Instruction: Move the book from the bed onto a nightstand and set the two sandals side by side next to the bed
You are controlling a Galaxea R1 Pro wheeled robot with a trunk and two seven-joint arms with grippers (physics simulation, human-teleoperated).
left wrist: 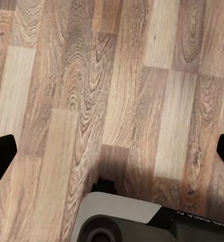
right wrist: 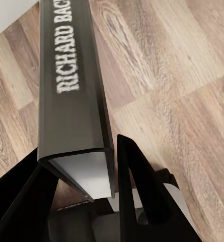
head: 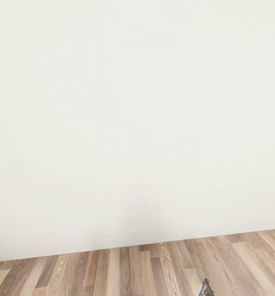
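While right gripper [right wrist: 79,201] clamps one book [right wrist: 71,91] (spine-out), left gripper [left wrist: 112,151] apparently spread.

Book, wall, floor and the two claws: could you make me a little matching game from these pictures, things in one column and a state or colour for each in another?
Things:
1. book
2. wall
3. floor
4. left claw

States:
A. plain white
B. open, holding nothing, over bare planks
C. clamped between the right claw's fingers
D. brown wood planks

Pairs: 1-C, 2-A, 3-D, 4-B
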